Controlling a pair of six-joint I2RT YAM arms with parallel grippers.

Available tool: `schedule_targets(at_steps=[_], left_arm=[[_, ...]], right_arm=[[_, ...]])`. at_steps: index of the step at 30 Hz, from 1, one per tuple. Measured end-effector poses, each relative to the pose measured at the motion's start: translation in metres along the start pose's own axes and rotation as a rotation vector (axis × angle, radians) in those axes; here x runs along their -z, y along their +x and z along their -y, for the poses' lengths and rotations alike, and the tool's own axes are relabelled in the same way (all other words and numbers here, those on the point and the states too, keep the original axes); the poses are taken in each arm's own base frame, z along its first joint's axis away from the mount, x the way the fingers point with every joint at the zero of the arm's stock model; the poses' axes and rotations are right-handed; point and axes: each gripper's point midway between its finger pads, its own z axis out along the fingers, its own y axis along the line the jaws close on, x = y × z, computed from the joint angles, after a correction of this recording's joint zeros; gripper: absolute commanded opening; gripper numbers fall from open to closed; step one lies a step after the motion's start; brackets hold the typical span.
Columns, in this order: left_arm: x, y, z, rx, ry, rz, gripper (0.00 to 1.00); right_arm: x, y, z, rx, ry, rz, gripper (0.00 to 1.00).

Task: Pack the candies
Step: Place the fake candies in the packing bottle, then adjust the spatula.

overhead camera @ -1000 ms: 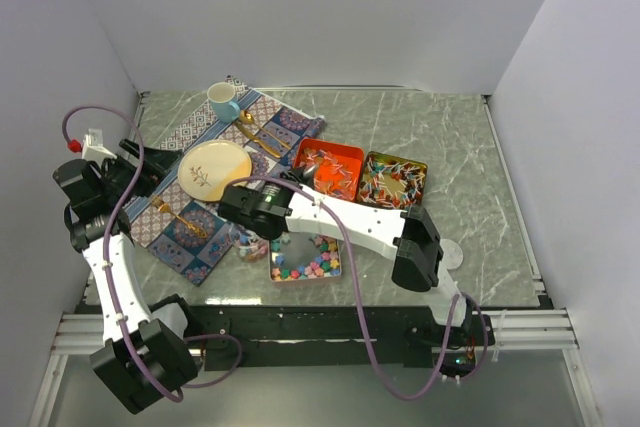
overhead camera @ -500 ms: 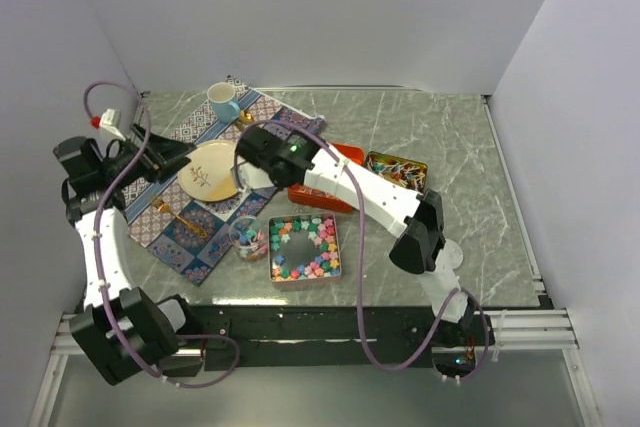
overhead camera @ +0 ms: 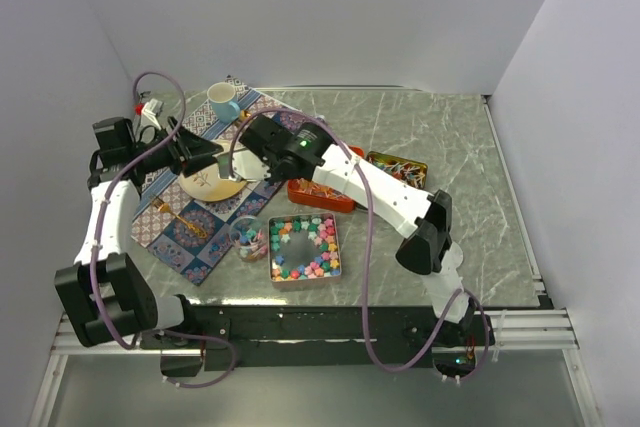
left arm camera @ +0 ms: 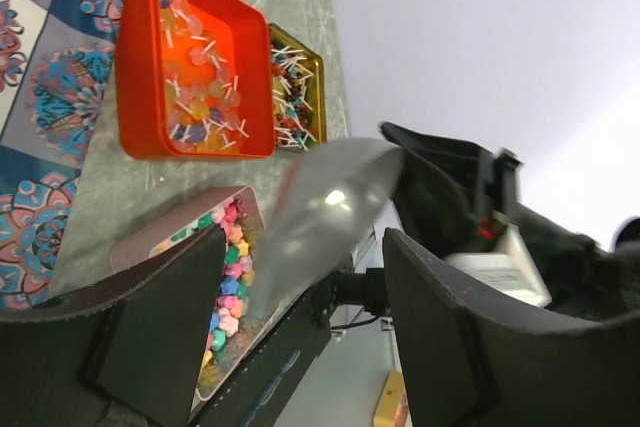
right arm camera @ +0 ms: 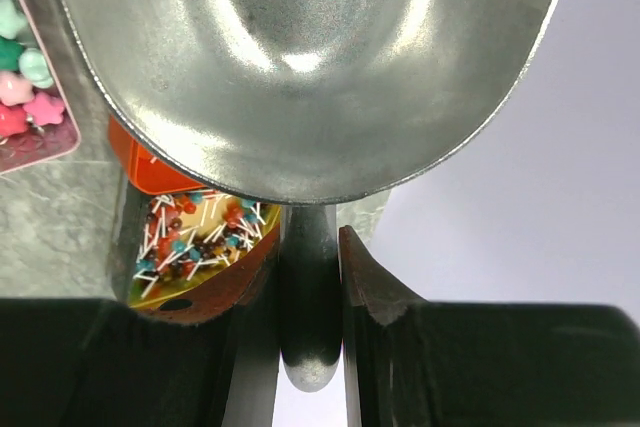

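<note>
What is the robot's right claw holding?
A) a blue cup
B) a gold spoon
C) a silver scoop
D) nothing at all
C: in its own wrist view, the right gripper is shut on the handle of the silver scoop.

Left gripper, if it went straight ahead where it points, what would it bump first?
The left gripper would most likely meet the silver scoop first: it sits straight ahead between the open jaws, held by the right gripper. How close it is I cannot tell.
</note>
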Motion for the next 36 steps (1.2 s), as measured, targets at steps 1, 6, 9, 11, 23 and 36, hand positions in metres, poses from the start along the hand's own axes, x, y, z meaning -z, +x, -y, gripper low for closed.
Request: schedule_targets(at_steps=[1,6,9,11,23,36], left_arm=[[-0.002,0.0,-0.004,0.007,-0.005,-0.004,0.69],[-0.009,0.003,-0.013,0.015,-0.028,-0.026,0.72],[-0.01,0.003,-0.01,0.0,-0.03,-0.03,0.69],[-0.01,0.002,-0.008,-0.013,-0.026,-0.03,0.63],[-0.028,0.024,0.019,-0.025,0.188,-0.194,0.01],[-0.042,0.021,0.011,0.027,0.25,-0.338,0.01]], right_arm=[[0.002,0.0,0.0,-0.011,0.001,0.009,0.0],[0.014,0.002,0.005,-0.058,0.013,0.036,0.0],[0.019,0.004,0.009,-0.078,0.024,0.048,0.0],[0.024,0.007,0.011,-0.094,0.029,0.063,0.0],[0.027,-0.022,-0.002,-0.272,-0.095,0.316,0.0],[0.056,-0.011,0.006,-0.607,-0.273,0.683,0.51]])
